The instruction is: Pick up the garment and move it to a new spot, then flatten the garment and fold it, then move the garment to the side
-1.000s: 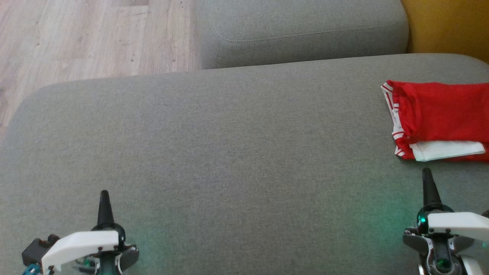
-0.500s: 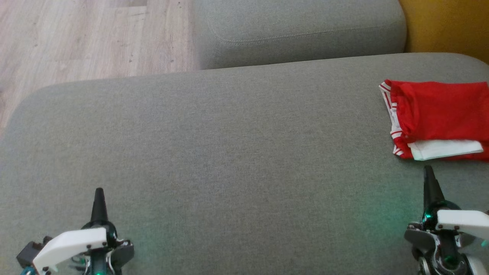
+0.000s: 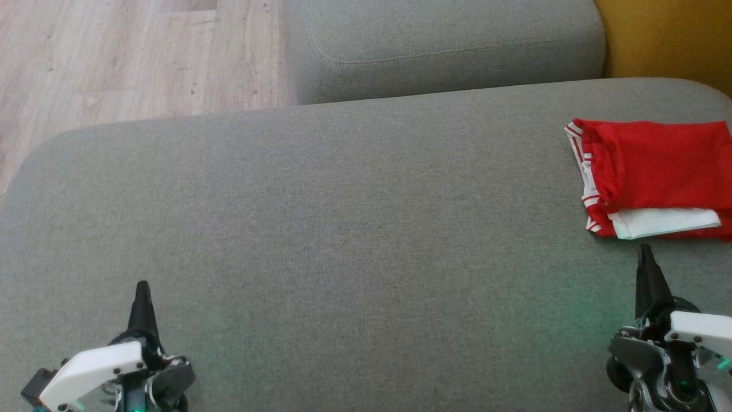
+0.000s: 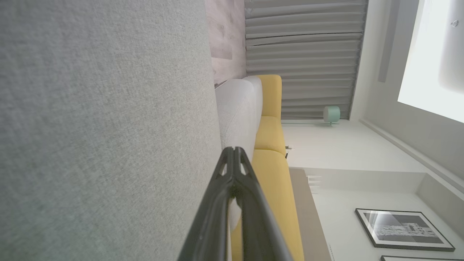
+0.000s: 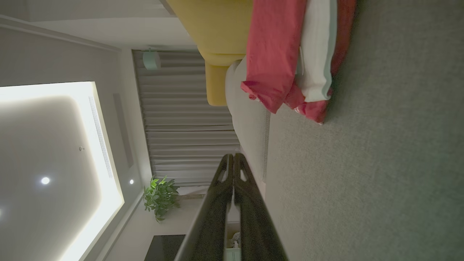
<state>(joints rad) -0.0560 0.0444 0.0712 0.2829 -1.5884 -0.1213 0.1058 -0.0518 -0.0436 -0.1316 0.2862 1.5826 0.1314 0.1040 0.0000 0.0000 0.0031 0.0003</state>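
Note:
The garment [image 3: 657,171] is red with white trim and lies folded at the far right of the grey cushion [image 3: 343,217]. It also shows at the top of the right wrist view, garment [image 5: 279,54]. My right gripper [image 3: 644,252] is shut and empty, its tips just short of the garment's near edge and apart from it. Its joined fingertips [image 5: 233,157] show in the right wrist view. My left gripper [image 3: 141,288] is shut and empty at the lower left, far from the garment. The left gripper [image 4: 233,150] is seen with its tips together above the cushion.
A second grey cushion [image 3: 446,46] sits behind the main one. Wooden floor [image 3: 131,57] lies at the upper left and a yellow sofa [image 3: 669,34] at the upper right. The cushion's rounded left corner drops off toward the floor.
Both grippers have stayed at nearly the same place in the head view. The camera has shifted slightly. The garment lies as before.

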